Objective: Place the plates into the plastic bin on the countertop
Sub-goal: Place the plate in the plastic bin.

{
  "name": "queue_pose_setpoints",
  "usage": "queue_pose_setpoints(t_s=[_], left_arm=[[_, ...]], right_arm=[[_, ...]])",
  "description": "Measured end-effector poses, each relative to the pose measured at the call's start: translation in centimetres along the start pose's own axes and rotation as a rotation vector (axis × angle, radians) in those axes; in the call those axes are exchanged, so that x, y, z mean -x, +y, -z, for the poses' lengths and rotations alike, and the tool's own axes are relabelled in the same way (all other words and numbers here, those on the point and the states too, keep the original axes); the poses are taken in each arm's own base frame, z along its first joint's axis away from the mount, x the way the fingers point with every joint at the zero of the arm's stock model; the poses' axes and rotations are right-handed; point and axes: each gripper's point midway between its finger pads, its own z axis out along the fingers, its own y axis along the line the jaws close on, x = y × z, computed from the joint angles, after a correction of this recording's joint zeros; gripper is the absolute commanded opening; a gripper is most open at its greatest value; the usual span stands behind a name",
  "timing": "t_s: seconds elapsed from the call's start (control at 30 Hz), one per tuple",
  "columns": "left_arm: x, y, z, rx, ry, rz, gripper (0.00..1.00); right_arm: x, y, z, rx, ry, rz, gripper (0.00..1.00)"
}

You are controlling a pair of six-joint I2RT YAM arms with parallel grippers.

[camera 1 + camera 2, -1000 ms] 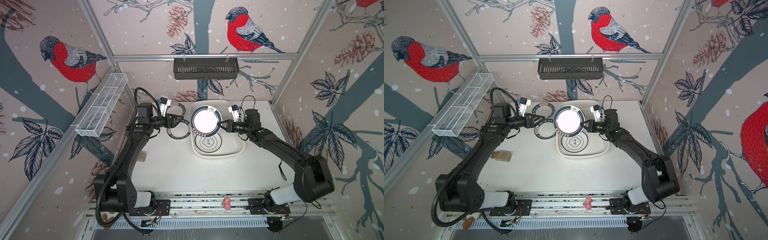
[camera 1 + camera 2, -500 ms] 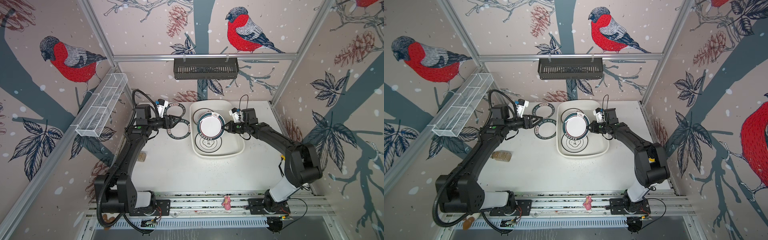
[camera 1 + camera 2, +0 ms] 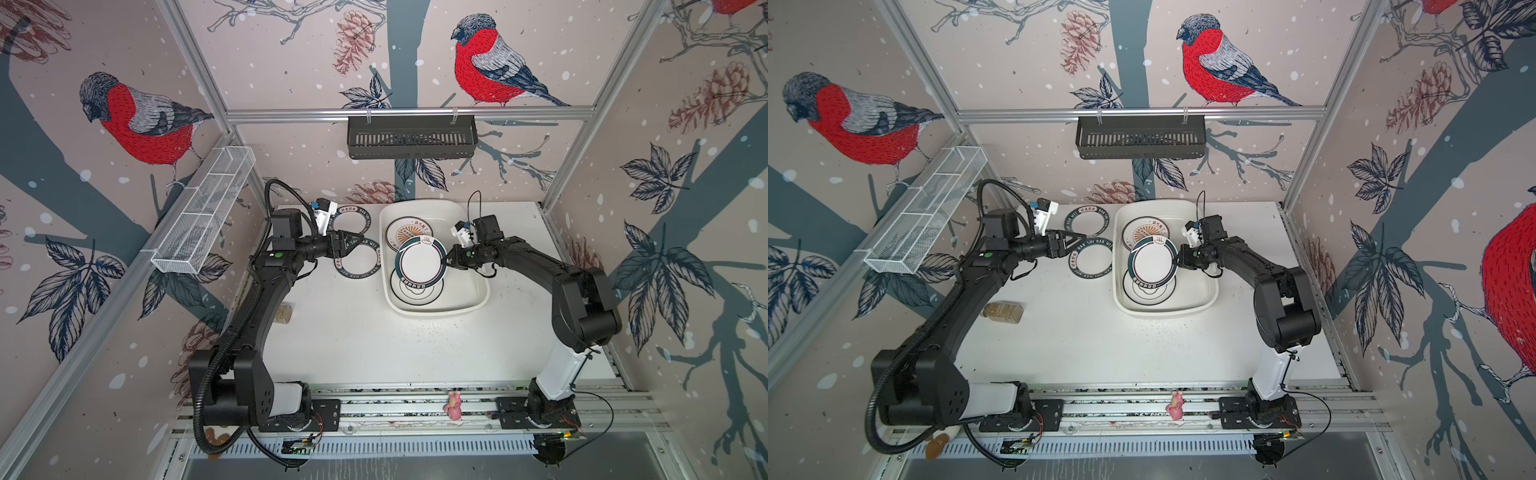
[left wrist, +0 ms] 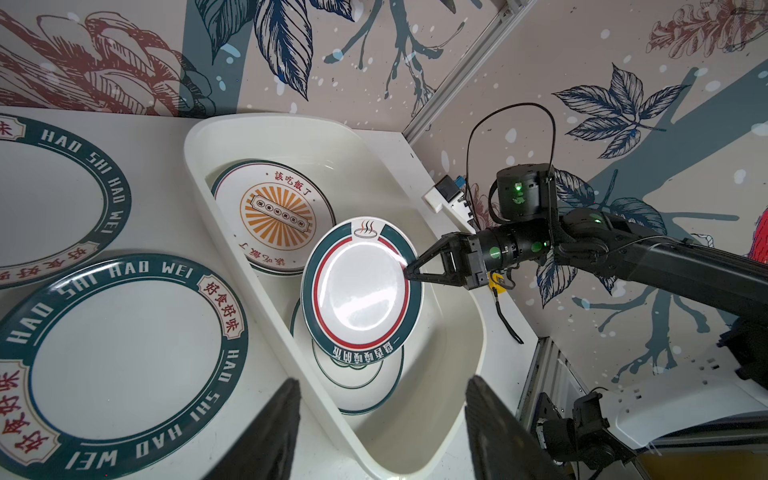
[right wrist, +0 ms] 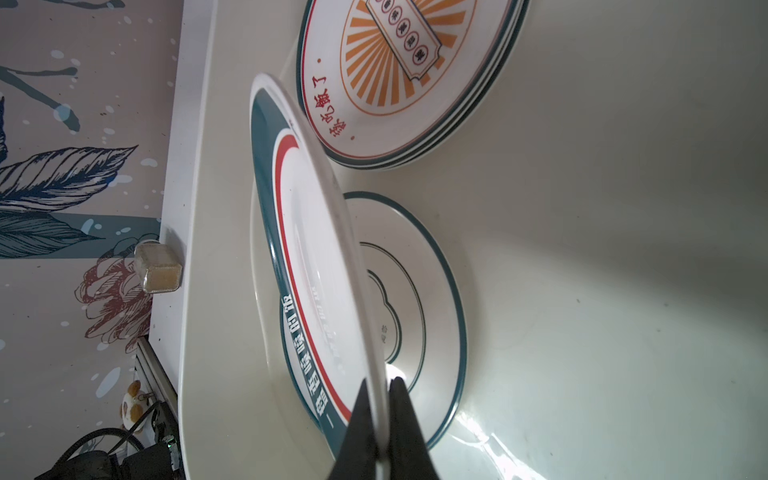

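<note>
On the table (image 3: 374, 345), the plastic bin (image 3: 465, 286) already holds a stack of sunburst plates (image 3: 409, 237) at its far end and a large white plate (image 3: 415, 291) at its near end. Two green-rimmed plates lie outside it on the table, one just beside its wall (image 3: 359, 262) and one further back (image 3: 351, 216).

The step in hand looks like putting down a third green-rimmed plate with a red ring (image 3: 419, 262). It hangs tilted inside the bin, over the white plate. Whether its low edge touches anything cannot be told.

The next move probably calls for lowering and levelling this plate onto the white one, then letting go of its rim without dragging it.

The right gripper (image 3: 446, 261) is pressed together on the plate's rim, on the side facing the right arm, one finger (image 5: 361, 424) on each face. The left gripper (image 3: 355, 247) is spread and empty above the nearer plate on the table.
</note>
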Motion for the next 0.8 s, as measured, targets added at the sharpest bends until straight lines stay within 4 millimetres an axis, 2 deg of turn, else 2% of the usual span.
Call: queue_pose_setpoints(t_s=[0.37,0.8], left_arm=[[0.1,-0.1,0.0,-0.006,-0.006,0.008,0.63],[0.4,-0.3,0.1,-0.012,-0.016,-0.003,0.63]], right_arm=[[-0.9,-0.5,-1.2,-0.012,0.069,-0.007,0.07],[-1.2,-0.4,-1.6,0.009,0.092,-0.022,0.08]])
